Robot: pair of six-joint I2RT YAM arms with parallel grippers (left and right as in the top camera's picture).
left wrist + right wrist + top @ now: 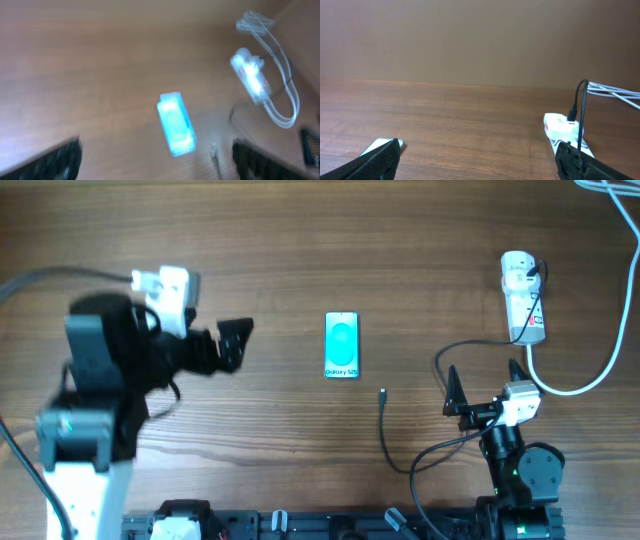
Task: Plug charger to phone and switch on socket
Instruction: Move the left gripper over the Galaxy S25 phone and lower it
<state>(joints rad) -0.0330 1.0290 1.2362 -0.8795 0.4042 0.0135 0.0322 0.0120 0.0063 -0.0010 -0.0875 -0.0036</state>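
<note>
The phone (342,345) lies flat at the table's middle, cyan screen up; it shows blurred in the left wrist view (175,123) and as a sliver in the right wrist view (376,146). The charger's thin black cable (385,425) lies right of and below the phone, its metal tip (214,149) pointing at the phone's lower right. The white socket (521,296) lies at the far right with a black plug in it, also in the wrist views (250,75) (564,128). My left gripper (232,345) is open, raised left of the phone. My right gripper (482,385) is open, raised, below the socket.
The thick white cord (600,350) loops from the socket to the table's right edge. The robot arm's black cables (440,455) run near the right arm's base. The left wrist view is motion-blurred.
</note>
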